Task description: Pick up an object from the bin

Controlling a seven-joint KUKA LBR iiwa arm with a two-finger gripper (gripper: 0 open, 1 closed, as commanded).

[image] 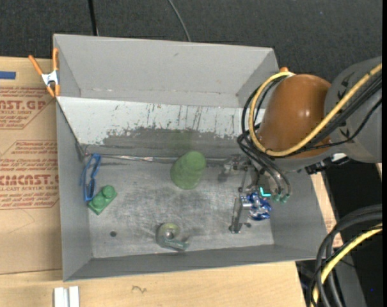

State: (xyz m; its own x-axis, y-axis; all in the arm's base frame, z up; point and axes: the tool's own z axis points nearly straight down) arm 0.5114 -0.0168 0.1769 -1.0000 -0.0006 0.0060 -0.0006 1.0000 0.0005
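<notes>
My gripper is low over the bin's right side, under the arm's orange dome. A small blue and white thing lies right against it on its right side; whether it is gripped I cannot tell. A green rounded lump rests on the bin floor to the left of the gripper, near the back wall. A small metallic round piece lies near the front wall, left of the gripper.
At the far left a green toy block lies next to a blue frame-like thing that leans on the left wall. The bin's right wall is close behind the gripper.
</notes>
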